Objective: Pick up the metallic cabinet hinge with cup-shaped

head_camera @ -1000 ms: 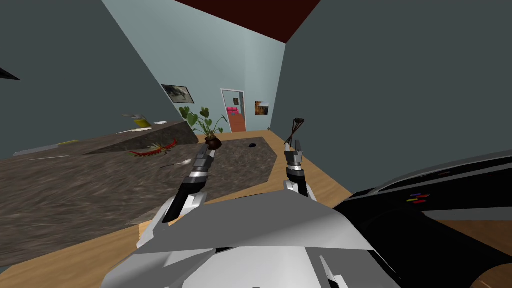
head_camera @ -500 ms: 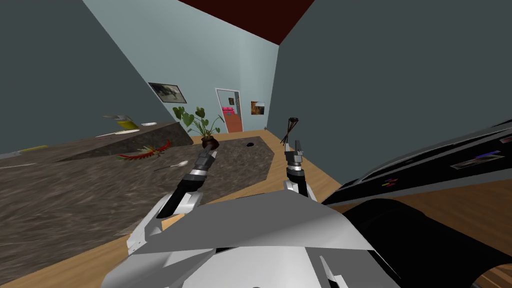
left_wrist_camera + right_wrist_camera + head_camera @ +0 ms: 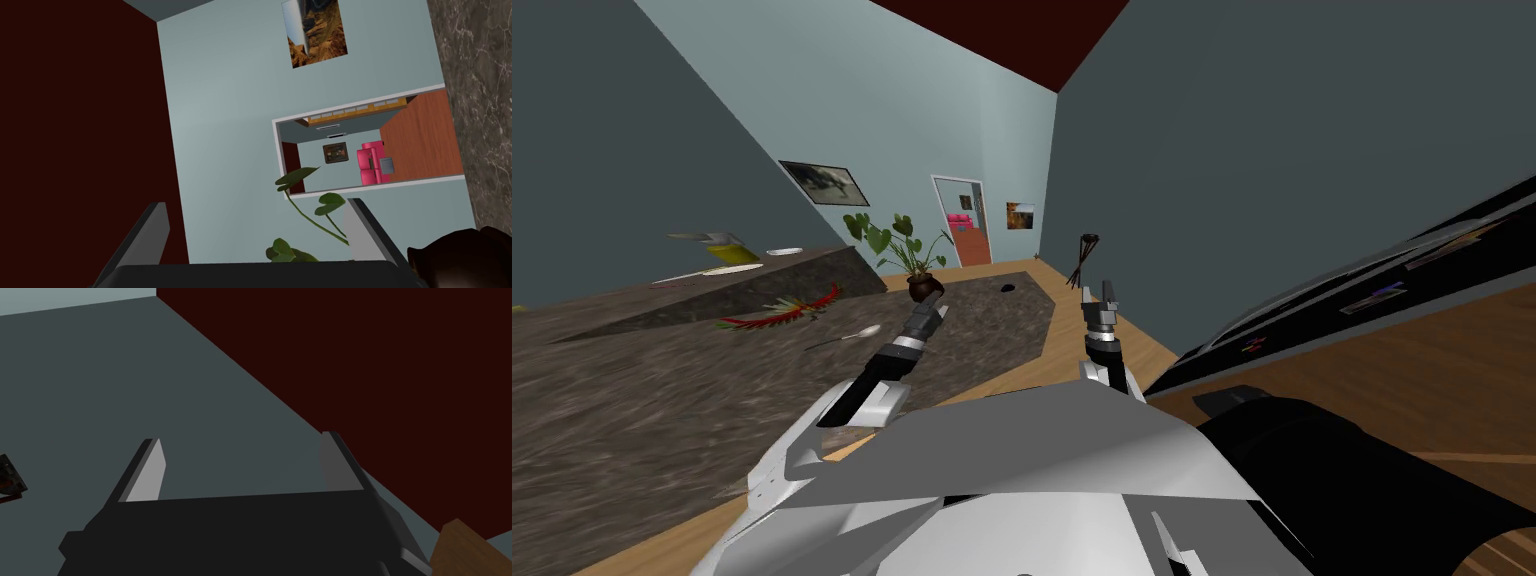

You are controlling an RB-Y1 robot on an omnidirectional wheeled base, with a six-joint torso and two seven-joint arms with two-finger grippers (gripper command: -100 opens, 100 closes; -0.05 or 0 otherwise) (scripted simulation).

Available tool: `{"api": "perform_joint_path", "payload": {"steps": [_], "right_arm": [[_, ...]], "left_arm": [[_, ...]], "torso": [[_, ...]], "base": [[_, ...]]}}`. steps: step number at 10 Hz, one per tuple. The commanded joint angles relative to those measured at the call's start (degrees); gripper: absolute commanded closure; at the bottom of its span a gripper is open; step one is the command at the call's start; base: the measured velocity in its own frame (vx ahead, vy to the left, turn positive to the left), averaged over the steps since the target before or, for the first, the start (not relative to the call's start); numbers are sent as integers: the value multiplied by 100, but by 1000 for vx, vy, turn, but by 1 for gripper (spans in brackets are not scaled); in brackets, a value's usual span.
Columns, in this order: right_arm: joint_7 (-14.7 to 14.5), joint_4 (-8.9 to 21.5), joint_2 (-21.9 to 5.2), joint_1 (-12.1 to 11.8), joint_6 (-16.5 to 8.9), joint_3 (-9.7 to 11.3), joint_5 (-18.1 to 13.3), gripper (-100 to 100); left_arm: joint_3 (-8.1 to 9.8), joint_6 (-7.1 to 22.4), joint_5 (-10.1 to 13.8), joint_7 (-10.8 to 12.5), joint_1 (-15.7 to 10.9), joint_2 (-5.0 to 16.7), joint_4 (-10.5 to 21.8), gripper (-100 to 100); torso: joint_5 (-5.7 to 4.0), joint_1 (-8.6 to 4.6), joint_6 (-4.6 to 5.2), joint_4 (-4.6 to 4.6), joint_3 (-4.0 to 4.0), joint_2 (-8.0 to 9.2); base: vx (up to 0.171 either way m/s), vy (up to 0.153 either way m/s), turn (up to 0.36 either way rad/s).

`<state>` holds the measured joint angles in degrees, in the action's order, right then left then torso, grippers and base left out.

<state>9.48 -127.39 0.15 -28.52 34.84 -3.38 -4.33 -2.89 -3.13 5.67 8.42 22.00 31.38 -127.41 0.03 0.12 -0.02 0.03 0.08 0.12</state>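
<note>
Your left gripper [image 3: 255,202] and right gripper [image 3: 241,437] both gape empty. The small dark thing [image 3: 1007,288] at twelve o'clock on the counter [image 3: 662,380] may be the hinge: likely stiff, light, slippery; pinch its flat arm.

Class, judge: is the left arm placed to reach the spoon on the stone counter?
Probably yes: the open left gripper hangs over the counter near the spoon, with nothing between them.

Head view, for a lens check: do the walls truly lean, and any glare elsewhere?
Head view: walls splay to the corners, lens warp, not real lean. Left wrist view: doorway lies sideways, camera roll. Right wrist view: flat even shading, no glare.
</note>
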Motion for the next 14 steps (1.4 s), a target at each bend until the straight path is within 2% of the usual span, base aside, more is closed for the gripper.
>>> {"api": "perform_joint_path", "payload": {"steps": [1,2,3,4,5,6,7,8,9,10,11,12,13,14], "right_arm": [[0,0,0,0,0,0,0,0],[0,0,0,1,0,0,0,0],[0,0,0,0,0,0,0,0],[0,0,0,1,0,0,0,0],[0,0,0,0,0,0,0,0],[0,0,0,1,0,0,0,0],[0,0,0,0,0,0,0,0],[0,0,0,0,0,0,0,0],[0,0,0,0,0,0,0,0],[0,0,0,0,0,0,0,0],[0,0,0,-1,0,0,0,0],[0,0,0,0,0,0,0,0],[0,0,0,-1,0,0,0,0],[0,0,0,0,0,0,0,0]], "left_arm": [[-26,253,166,99,-44,286,18,-100],[-26,253,166,99,-44,414,18,-100],[-59,473,311,182,-82,604,39,-100],[-59,473,311,182,-82,742,39,-100],[-97,691,459,265,-114,925,65,-100],[-97,691,459,265,-114,1077,65,-100],[-141,905,609,347,-139,1281,94,-100],[-141,905,609,347,-139,1415,94,-100],[-189,1115,760,429,-157,1594,127,-100],[-189,1115,760,429,-157,1756,127,-100],[-241,1318,912,508,-167,1920,164,-100],[-241,1318,912,508,-167,2095,164,-100],[-299,1513,1062,586,-170,2293,205,-100],[-299,1513,1062,586,-170,2431,205,-100]], "torso": [[0,0,0,0,0,0],[0,0,3,0,0,0],[0,1,0,0,-1,-2],[0,0,4,0,0,0],[0,0,-1,0,-1,-2],[0,0,3,-1,-2,-4],[0,0,-1,-1,-4,-6],[0,-1,3,-2,-3,-5],[0,0,-1,-1,-3,-6],[0,0,3,-2,-4,-7],[0,1,-2,-2,-5,-9],[0,0,2,-2,-5,-9],[0,0,-2,-2,-6,-11],[0,0,1,-3,-7,-12]], "base": [[-40,19,-156],[-37,22,-89],[-42,20,-221],[-35,19,-95],[-31,18,-190],[-24,18,-102],[-34,15,-179],[-29,18,-115],[-26,19,-231],[-21,22,-109],[-22,14,-196],[-18,15,-125],[-14,17,-215],[-12,19,-120]]}}
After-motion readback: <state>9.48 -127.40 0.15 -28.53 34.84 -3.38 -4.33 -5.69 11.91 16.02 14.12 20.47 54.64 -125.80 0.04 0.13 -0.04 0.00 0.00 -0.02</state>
